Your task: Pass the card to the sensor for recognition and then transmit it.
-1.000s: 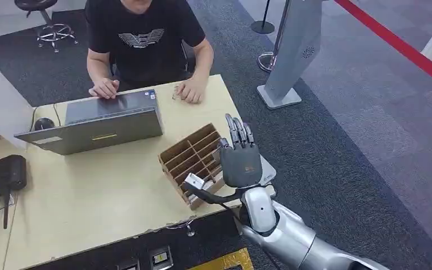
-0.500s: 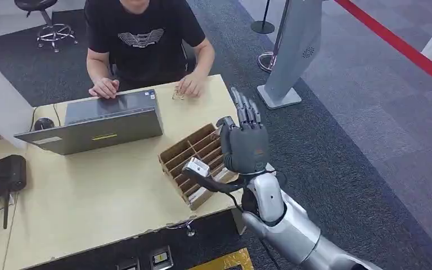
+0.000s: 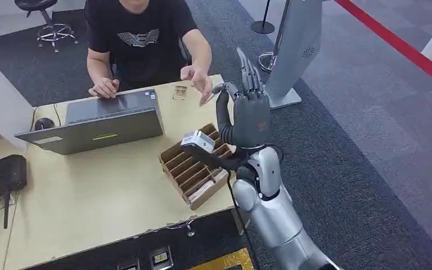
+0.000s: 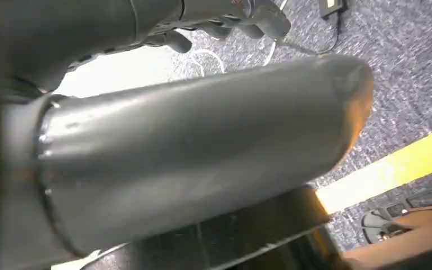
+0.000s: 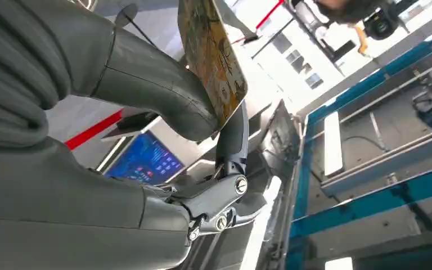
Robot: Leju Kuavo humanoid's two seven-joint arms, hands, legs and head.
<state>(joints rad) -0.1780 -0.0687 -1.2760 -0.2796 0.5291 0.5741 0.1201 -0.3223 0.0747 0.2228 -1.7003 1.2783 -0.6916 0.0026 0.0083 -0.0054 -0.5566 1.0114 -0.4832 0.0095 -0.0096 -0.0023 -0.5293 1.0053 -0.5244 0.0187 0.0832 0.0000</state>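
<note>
Right now the robot's right hand (image 3: 251, 115) is raised above the far right corner of the table (image 3: 90, 197), palm turned toward the person (image 3: 140, 39) seated across from it, fingers pointing up. Between the thick grey thumb (image 5: 152, 84) and a darker finger it pinches the card (image 5: 211, 53), a thin patterned piece in yellowish tones, seen clearly from the right wrist camera; from the head view the card is only a sliver at the thumb tip. The person's hand (image 3: 198, 81) is stretched out toward the robot's hand, close to the thumb but apart from it as far as I can tell. Their other hand (image 3: 106, 88) rests on the far edge of the laptop (image 3: 98, 121). Below the raised wrist sits a brown cardboard divider box (image 3: 194, 169) with many slots, near the table's right edge. A small transparent item (image 3: 179, 93) lies on the table by the laptop's corner. A black device (image 3: 0, 174) sits at the left edge of the table. A grey kiosk stand (image 3: 292, 50) rises from the carpet beyond the table. The left wrist camera is too close and blurred for me to tell how the left hand is set.
</note>
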